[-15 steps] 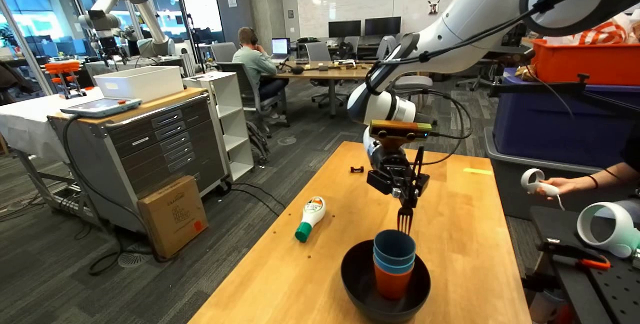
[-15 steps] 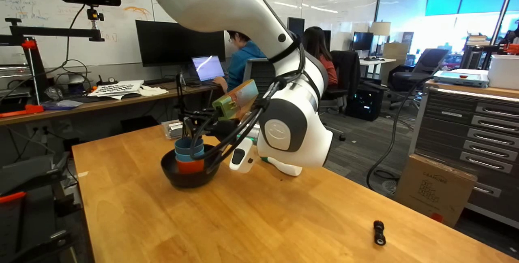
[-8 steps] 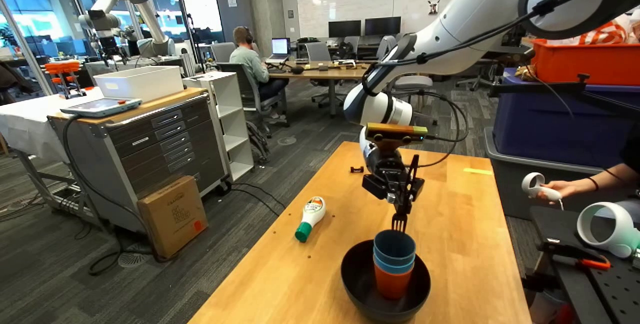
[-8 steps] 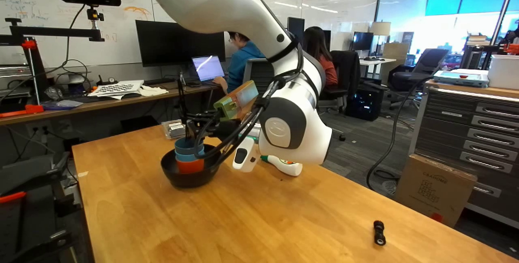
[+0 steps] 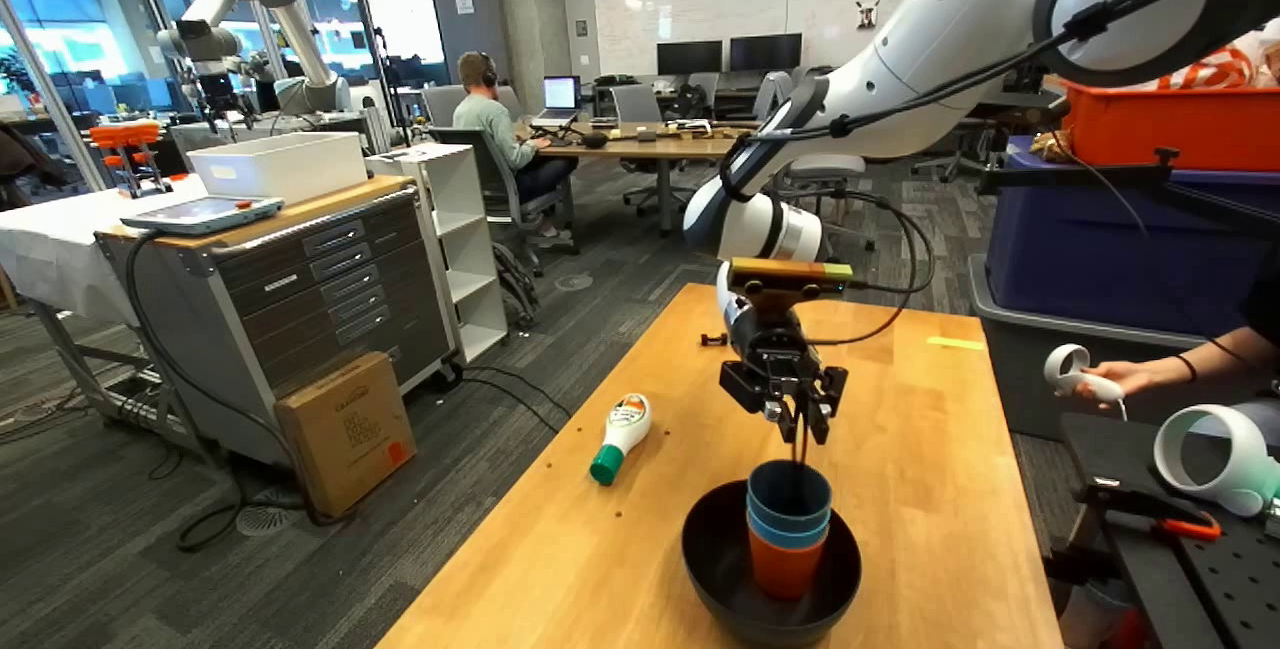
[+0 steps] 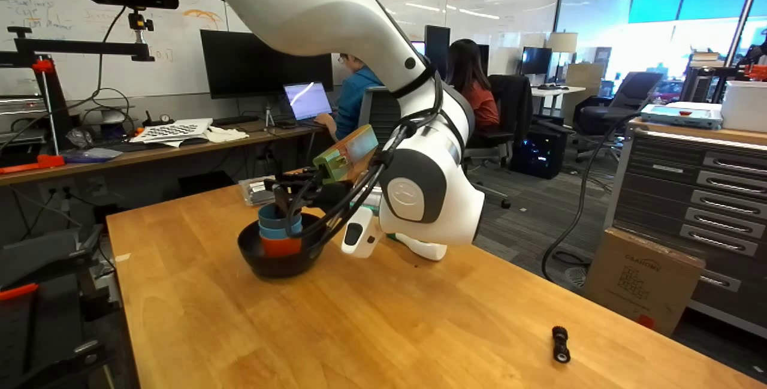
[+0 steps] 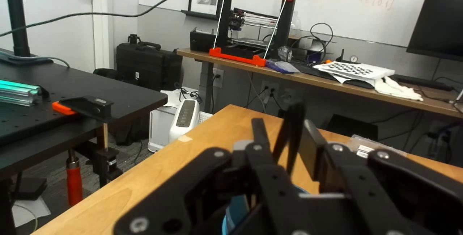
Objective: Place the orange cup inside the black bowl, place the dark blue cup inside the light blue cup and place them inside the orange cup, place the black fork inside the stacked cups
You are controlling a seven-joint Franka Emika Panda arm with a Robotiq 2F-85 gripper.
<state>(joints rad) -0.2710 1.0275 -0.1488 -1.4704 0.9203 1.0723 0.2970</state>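
gripper (image 5: 798, 422) is gaping just above the dark blue cup (image 5: 786, 501); black fork (image 7: 296, 118), blurred, is standing upright between its parted jaws, lower end apparently inside.

The desk (image 5: 920, 449) is warm-toned wood with a few small dark marks (image 5: 619, 514). The black bowl (image 5: 710, 564) stands upright on it. A white bottle (image 5: 628, 417) with a green cap (image 5: 606, 465) lies on its side, apart from the bowl; a small black dumbbell-shaped piece (image 6: 560, 344) lies farther off. A yellow strip (image 5: 955, 343), a pale strip (image 6: 122, 257) and a clear plastic case (image 7: 376, 146) lie near the edges.
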